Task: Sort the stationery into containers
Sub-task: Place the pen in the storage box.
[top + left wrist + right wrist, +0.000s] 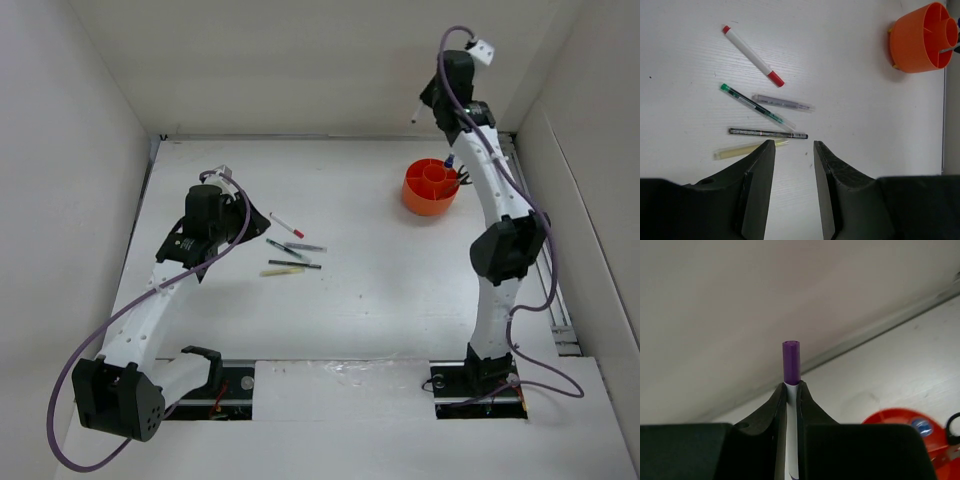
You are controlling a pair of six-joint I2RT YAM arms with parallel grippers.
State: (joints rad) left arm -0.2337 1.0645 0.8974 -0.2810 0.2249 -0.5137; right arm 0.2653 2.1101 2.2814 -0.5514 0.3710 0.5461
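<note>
Right pincer [791, 390] is clamped narrow on a purple-capped pen [791, 362], whose cap sticks out past the fingertips. It hangs high above the far right of the bench [380, 290], beyond the orange cup [430, 187] and close to the back wall.

The cup stands far right on the bench, showing a central tube and dividers. A blue-tipped item [449, 160] rises at its far side, and the scissors [954, 422] show a black handle loop at its right side (which compartment each sits in I cannot tell).

The right arm stands tall from its near base, its upper links crossing over the cup's right edge.

Left pincer [794, 150] has its jaws apart with nothing between them. It hangs well above the bench just left of five loose items:
- a white marker with red ends [752, 56]
- a green-capped pen [757, 106]
- a grey pen [782, 103]
- a dark pen [767, 133]
- a pale yellow stick [745, 150], partly hidden behind a finger in the left wrist view

The left arm slants far and rightward from its near-left base.
</note>
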